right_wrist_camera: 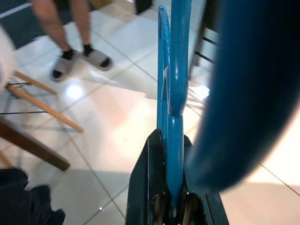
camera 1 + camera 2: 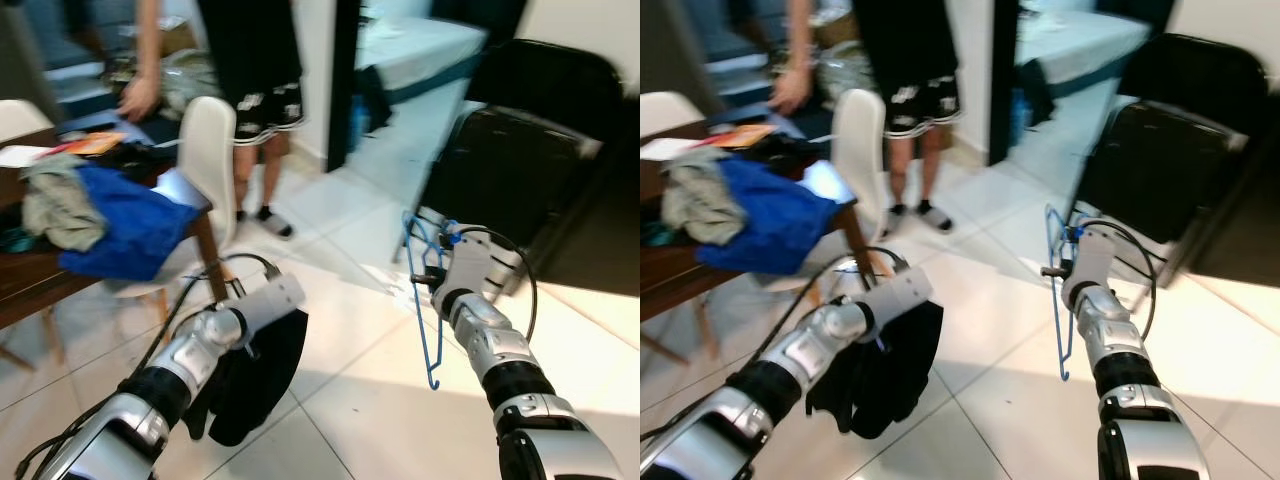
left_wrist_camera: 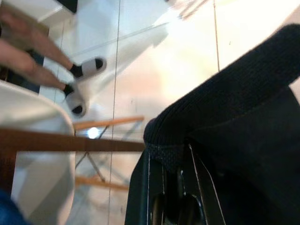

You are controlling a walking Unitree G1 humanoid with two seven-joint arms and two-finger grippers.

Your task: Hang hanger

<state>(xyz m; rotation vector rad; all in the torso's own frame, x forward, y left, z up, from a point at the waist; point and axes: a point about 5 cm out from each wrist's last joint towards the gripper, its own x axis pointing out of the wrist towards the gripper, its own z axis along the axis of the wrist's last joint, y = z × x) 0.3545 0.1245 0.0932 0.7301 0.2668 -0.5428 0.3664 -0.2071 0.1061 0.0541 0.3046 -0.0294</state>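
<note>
Clothes are lying heaped on the tabletop (image 2: 20, 290) at the left of the frame, a blue garment (image 2: 125, 225) over the edge, with a white chair (image 2: 205, 160) beside it and a person (image 2: 255, 90) standing behind. At lower left your left end effector (image 3: 176, 187) is gripping a black garment (image 2: 250, 375), which is drooping toward the tiled floor (image 2: 340, 380). Right of centre, your right end effector (image 1: 171, 201) is clamping the blue hanger (image 2: 425, 300), its fingers (image 1: 145, 187) closed on the plastic. You are holding the hanger in the air over the floor, in front of the dark chair (image 2: 520, 170) at upper right. Its long axis is running nearly vertical, one end curling at the bottom; I cannot tell where the hook is pointing. You seem to be in the carrying step, hanger in one end effector, garment in the other. No rail or rod is appearing yet, so your next move probably calls for finding one, then turning the hook upward.
</note>
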